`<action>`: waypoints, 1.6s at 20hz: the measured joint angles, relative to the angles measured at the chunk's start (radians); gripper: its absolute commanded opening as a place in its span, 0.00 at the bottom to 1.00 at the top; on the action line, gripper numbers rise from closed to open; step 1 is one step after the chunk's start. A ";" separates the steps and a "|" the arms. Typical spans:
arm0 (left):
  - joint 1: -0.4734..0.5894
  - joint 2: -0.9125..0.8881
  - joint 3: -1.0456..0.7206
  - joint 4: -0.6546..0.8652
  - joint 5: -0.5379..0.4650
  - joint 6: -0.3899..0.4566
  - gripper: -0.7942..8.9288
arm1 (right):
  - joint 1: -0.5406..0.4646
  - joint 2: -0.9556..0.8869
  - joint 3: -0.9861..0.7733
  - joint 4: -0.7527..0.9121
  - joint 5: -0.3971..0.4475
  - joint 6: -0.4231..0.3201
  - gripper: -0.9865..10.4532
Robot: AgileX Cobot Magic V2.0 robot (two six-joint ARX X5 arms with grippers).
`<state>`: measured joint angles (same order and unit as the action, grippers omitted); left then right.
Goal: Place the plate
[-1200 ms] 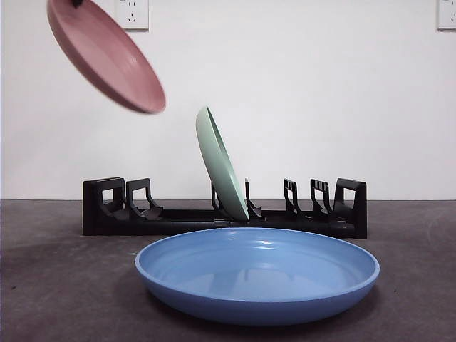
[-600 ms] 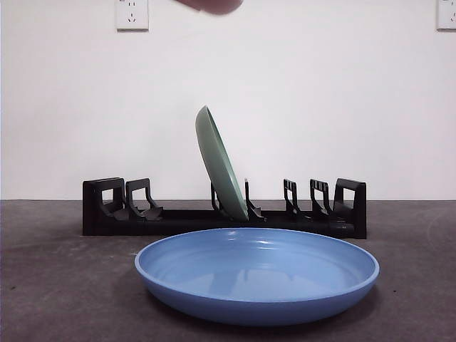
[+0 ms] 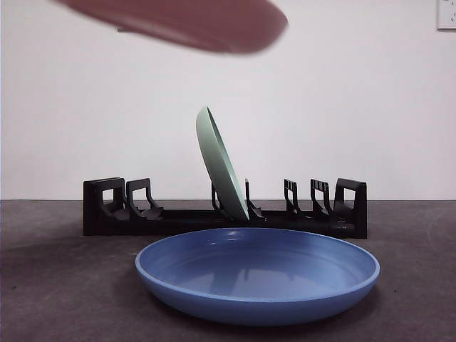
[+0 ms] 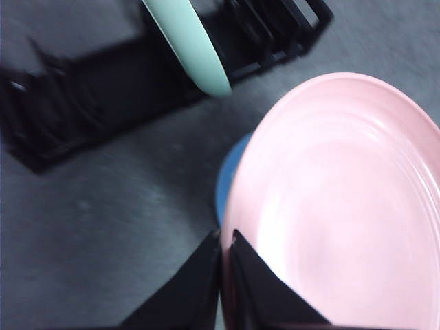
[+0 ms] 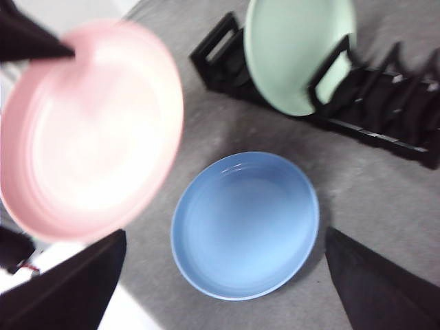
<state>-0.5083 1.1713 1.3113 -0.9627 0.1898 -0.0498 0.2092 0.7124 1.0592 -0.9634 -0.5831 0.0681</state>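
The left gripper [image 4: 225, 240] has its two black jaws pinched tight on the rim of a round, glossy pink plate [image 4: 344, 213], which it carries in the air above the table. In the front view this pink plate [image 3: 192, 21] is a blurred, dark, nearly flat shape along the top edge, at about eleven to twelve o'clock above the green plate. In the right wrist view the pink plate [image 5: 89, 130] hangs at about ten o'clock from the blue one, apart from it, with the left arm's black tip at its rim.

The right gripper [image 5: 227, 275] is spread wide, holding nothing, high above a shallow round blue plate [image 5: 244, 223].

The blue plate [image 3: 256, 274] lies flat on the grey table [image 3: 57, 285], at six o'clock of a long black plastic dish rack [image 3: 107, 210], near it but not touching. A pale green round plate [image 3: 221, 167] stands on edge in a middle slot of the rack, leaning toward eleven o'clock. The rack's other slots show on both sides of it.
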 measured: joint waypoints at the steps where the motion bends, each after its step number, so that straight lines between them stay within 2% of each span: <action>1: 0.000 -0.004 -0.042 0.036 0.018 -0.005 0.09 | 0.000 -0.013 0.000 -0.004 0.011 0.003 0.49; 5: 0.000 -0.006 -0.201 0.200 0.072 -0.039 0.09 | 0.000 -0.055 0.000 -0.037 0.037 0.016 0.49; 13: 0.000 0.051 -0.393 0.479 0.075 -0.103 0.10 | 0.000 -0.078 0.000 -0.059 0.038 0.045 0.49; 20: -0.001 0.209 -0.409 0.628 0.076 -0.130 0.10 | 0.000 -0.078 0.000 -0.059 0.038 0.053 0.49; 32: -0.069 0.358 -0.409 0.723 0.102 -0.136 0.10 | 0.000 -0.078 0.000 -0.059 0.038 0.053 0.49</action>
<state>-0.5770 1.5291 0.9024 -0.2401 0.2916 -0.1860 0.2092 0.6346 1.0592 -1.0222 -0.5449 0.1215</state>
